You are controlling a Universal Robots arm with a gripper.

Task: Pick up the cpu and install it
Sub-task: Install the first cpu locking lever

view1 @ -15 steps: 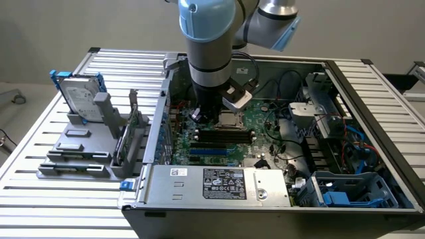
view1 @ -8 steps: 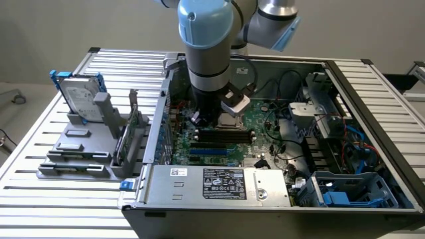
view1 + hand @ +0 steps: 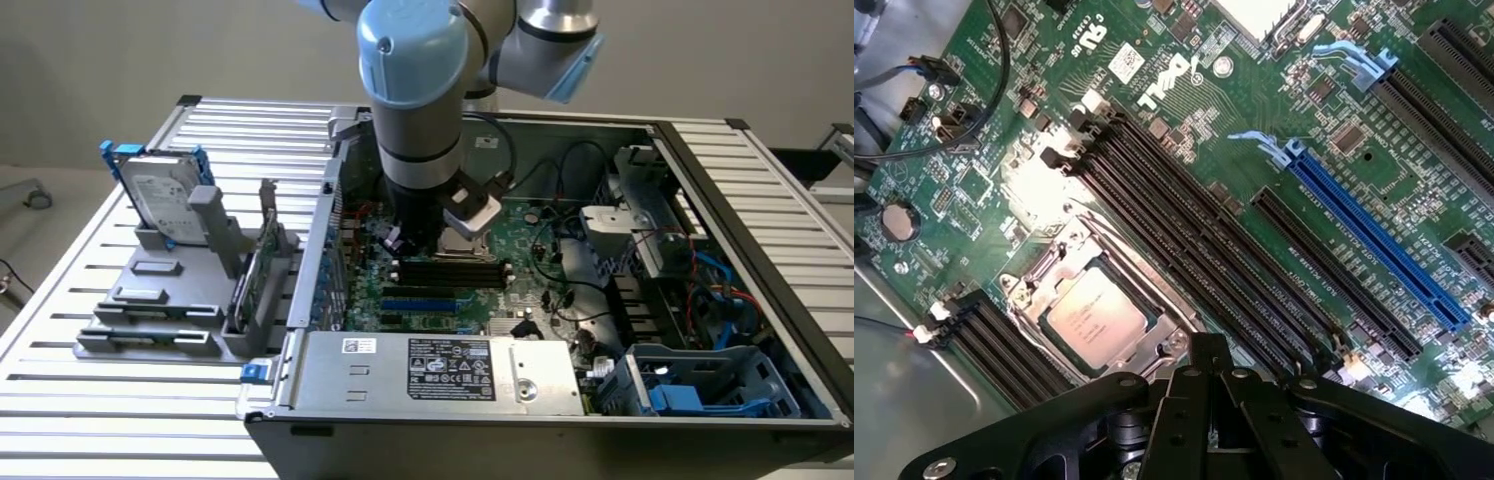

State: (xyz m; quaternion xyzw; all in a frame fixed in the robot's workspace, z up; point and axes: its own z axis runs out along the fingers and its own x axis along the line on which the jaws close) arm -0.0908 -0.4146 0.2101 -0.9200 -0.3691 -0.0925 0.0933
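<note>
The cpu (image 3: 1097,318), a small square chip with a dull silver top, lies flat inside the metal frame of the socket (image 3: 1034,290) on the green motherboard (image 3: 1184,120). My gripper (image 3: 1207,352) hovers just beside the socket. Its black fingers (image 3: 1189,400) are pressed together with nothing between them. In the exterior view the arm reaches down into the open computer case, and the gripper (image 3: 416,232) hangs low over the motherboard (image 3: 534,270) near the black memory slots (image 3: 451,272).
Long black memory slots (image 3: 1194,250) and a blue expansion slot (image 3: 1374,240) run beside the socket. Cables (image 3: 914,140) cross one corner of the board. Outside the case, a silver hard drive (image 3: 163,200) stands in a grey holder (image 3: 160,300). The power supply (image 3: 441,370) sits at the case front.
</note>
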